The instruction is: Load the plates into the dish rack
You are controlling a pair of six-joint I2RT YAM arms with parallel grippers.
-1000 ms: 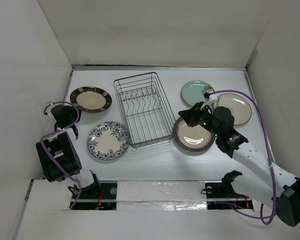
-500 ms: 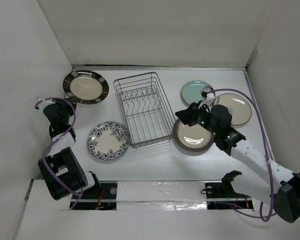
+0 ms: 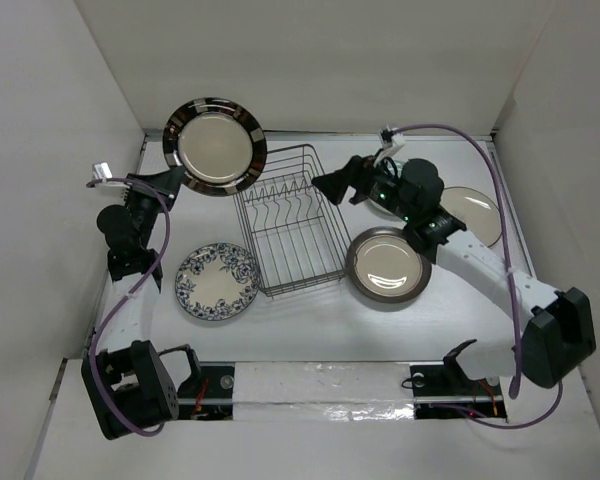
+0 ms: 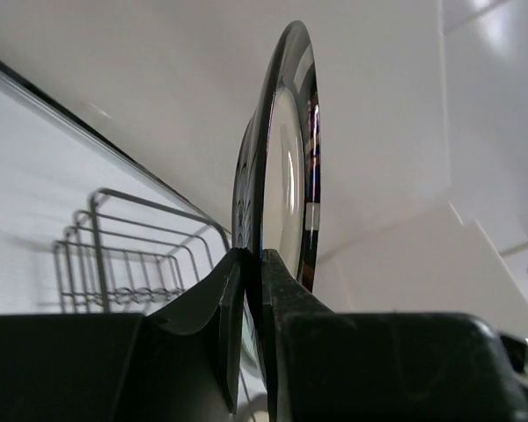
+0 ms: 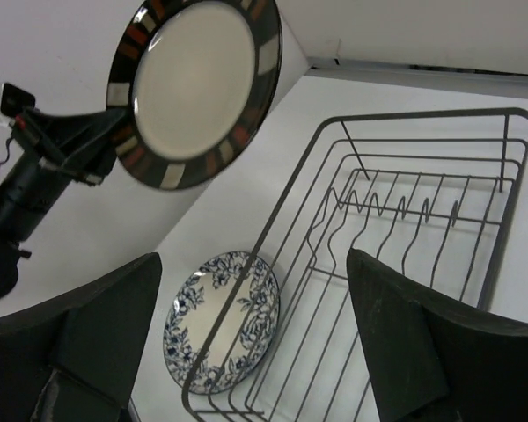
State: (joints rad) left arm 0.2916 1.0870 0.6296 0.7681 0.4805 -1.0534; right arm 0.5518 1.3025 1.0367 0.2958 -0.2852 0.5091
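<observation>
Left tool [image 4: 253,260] first: pinching the bottom rim of the dark-rimmed plate [image 3: 216,146], fingers [image 4: 202,303] pressed together on either face. Holding it upright and well off the worktop [image 3: 310,325], up by the far-left corner. Seen edge-on from the left wrist, a thin vertical blade, with the rack's [image 3: 302,284] far end low and to the left behind it. From above, overlapping the rack's far-left corner with its lower right edge; height above the wires hard to judge there. Turned roughly toward the right arm, pale centre showing in the right wrist view.

Over to the right tool [image 3: 336,176]: spread wide, gripping nothing, hanging above the rack's far-right rim and looking down into it.

Down on the worktop: floral plate [image 3: 217,281] lying flat just beside the rack's near-left corner, a narrow gap between rim and wire. Brown-rimmed plate [image 3: 387,268] flat at the near-right corner, edge right up against the rack; touching or not, cannot tell. Cream plate [image 3: 477,210] further right, partly hidden by the right arm. Bare worktop along the whole near side of the rack.
</observation>
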